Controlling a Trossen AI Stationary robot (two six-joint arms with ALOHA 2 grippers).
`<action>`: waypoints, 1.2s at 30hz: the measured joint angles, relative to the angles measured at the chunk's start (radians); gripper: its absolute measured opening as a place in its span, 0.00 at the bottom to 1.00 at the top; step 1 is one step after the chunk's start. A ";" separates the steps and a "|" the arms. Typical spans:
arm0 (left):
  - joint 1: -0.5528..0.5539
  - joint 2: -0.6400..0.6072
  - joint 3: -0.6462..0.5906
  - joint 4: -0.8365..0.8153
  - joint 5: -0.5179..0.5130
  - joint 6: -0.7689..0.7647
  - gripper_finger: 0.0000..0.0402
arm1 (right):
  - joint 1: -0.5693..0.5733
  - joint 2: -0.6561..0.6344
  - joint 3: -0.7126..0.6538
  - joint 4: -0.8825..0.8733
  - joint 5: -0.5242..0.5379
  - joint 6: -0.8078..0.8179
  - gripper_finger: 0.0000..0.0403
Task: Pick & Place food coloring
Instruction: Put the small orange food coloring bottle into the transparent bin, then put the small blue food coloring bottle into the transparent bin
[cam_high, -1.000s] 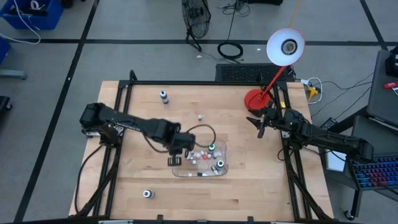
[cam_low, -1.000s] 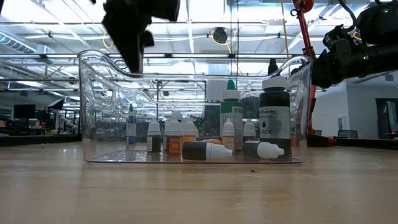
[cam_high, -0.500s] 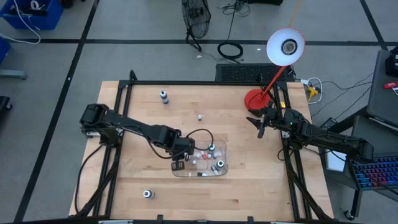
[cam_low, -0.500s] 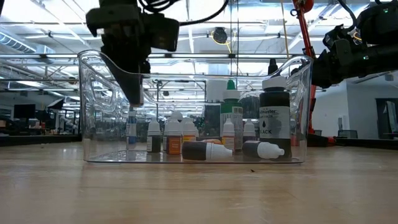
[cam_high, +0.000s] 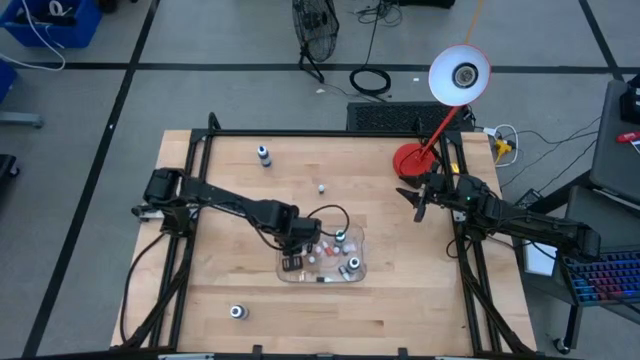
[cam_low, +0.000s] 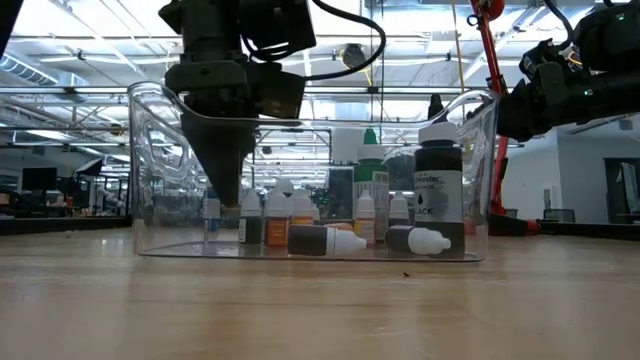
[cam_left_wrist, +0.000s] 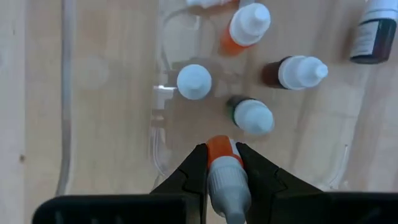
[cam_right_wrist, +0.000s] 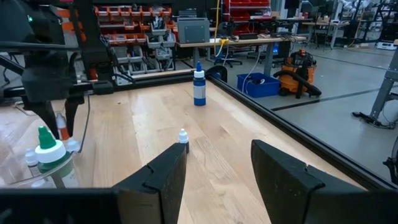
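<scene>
The food coloring bottles sit in a clear plastic tray (cam_high: 345, 268): small white-capped ones (cam_left_wrist: 194, 81) and taller dark ones (cam_low: 440, 195), some upright, some lying down. My left gripper (cam_high: 293, 262) reaches down into the tray's left end (cam_low: 228, 195), shut on a small orange bottle (cam_left_wrist: 222, 155). Three more bottles stand loose on the table: (cam_high: 264, 154), (cam_high: 322, 187), (cam_high: 237, 311). My right gripper (cam_high: 420, 200) waits open at the table's right edge (cam_right_wrist: 217, 168). My left gripper pinches the small orange bottle between its two fingers (cam_left_wrist: 193, 171), at the shoulder where the orange body (cam_left_wrist: 219, 147) meets the whitish cap. The fingers come from above, pointing down. The bottle stands upright in the hold; whether its base touches the tray floor I cannot tell.
A red desk lamp's base (cam_high: 410, 160) stands at the far right of the table, close to my right gripper. A black cable (cam_high: 325, 212) loops over the tray from my left arm. Bare wood lies along the near edge and at the far left.
My left gripper has moved toward the near edge and a little to the right, and has come down into the left end of the tray. My right arm has kept still.
</scene>
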 joint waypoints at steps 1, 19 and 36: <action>0.003 0.000 0.000 -0.002 0.001 0.004 0.15 | 0.000 0.000 0.000 0.000 0.000 0.000 0.42; 0.005 -0.008 0.000 0.009 0.008 -0.010 0.50 | 0.000 0.000 0.000 -0.003 0.000 0.000 0.42; 0.029 -0.007 0.301 -0.283 -0.157 0.118 0.52 | 0.000 0.000 0.000 -0.003 0.000 0.000 0.42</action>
